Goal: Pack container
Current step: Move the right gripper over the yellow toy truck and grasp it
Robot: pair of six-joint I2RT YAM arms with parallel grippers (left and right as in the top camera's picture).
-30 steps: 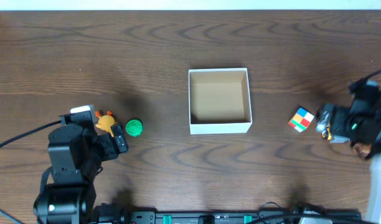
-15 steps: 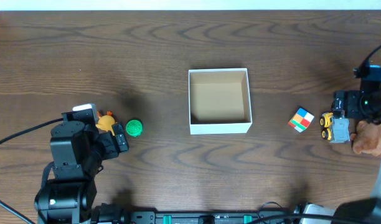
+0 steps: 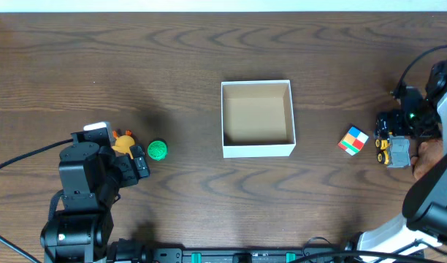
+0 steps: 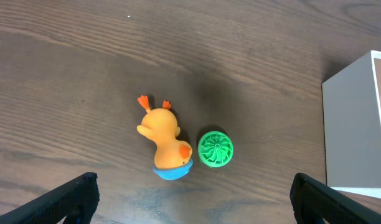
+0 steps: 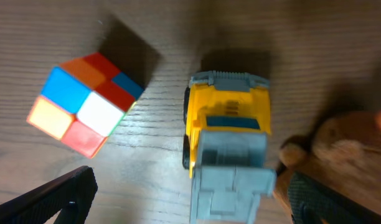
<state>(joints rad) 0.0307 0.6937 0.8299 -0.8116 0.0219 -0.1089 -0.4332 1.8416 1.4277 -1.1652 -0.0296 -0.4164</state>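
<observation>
The container (image 3: 258,150), a square white box with a brown inside, stands empty at the table's middle; its white corner shows in the left wrist view (image 4: 355,124). My left gripper (image 3: 125,155) (image 4: 193,211) is open over an orange duck (image 3: 123,143) (image 4: 164,138) and a green ball (image 3: 158,150) (image 4: 215,148). My right gripper (image 3: 396,131) (image 5: 197,208) is open above a yellow and grey toy truck (image 3: 394,150) (image 5: 231,143). Left of the truck lies a coloured cube (image 3: 353,140) (image 5: 84,102).
A brown plush toy (image 3: 428,159) (image 5: 346,149) lies right of the truck, touching it. Cables run along the front edge and from the left arm's base (image 3: 77,219).
My right arm swung away to the right, uncovering the truck, then came back over its far side. The left arm and the toys have stayed put.
</observation>
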